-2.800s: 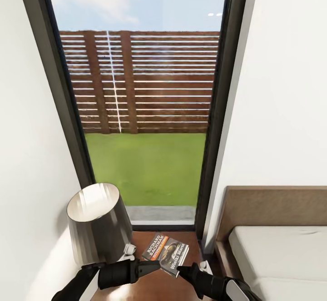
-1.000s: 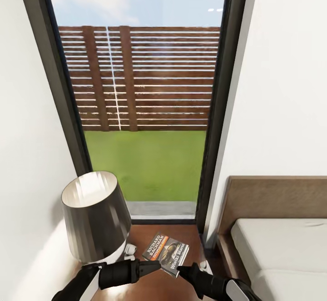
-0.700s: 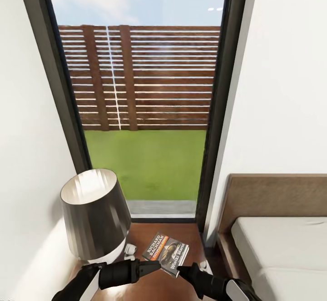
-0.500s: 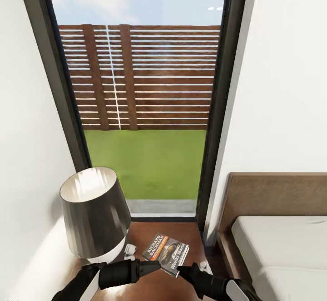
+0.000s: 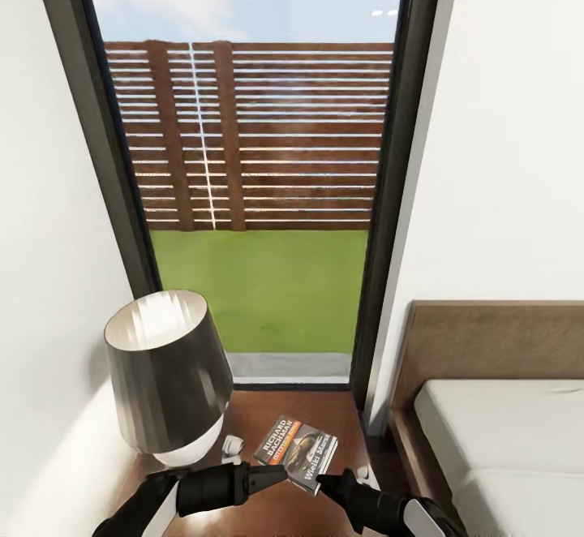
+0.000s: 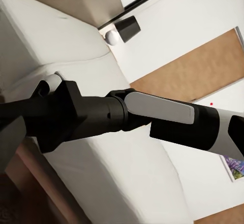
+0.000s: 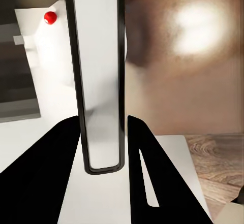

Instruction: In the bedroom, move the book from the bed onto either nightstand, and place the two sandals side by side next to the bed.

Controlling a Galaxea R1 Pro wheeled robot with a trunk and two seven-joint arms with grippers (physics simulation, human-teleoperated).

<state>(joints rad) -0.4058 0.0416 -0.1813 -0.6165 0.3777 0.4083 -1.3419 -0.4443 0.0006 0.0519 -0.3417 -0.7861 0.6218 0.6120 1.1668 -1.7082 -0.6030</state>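
Note:
The book, dark with an orange band, hangs tilted over the glossy brown nightstand. My right gripper is shut on the book's near corner. In the right wrist view the book stands edge-on between the two black fingers. My left gripper points at the book's near edge from the left and tapers to a narrow tip with no gap. The bed, with its pale mattress and brown headboard, lies to the right. The sandals are out of view.
A grey lamp stands on the nightstand's left half, close to my left arm. Behind the nightstand a tall dark-framed window looks onto grass and a slatted fence. White walls close in on both sides. The left wrist view shows the mattress.
The camera has moved: lamp, nightstand and headboard sit higher in the picture and more of the nightstand top shows. Arms and book hold the same pose.

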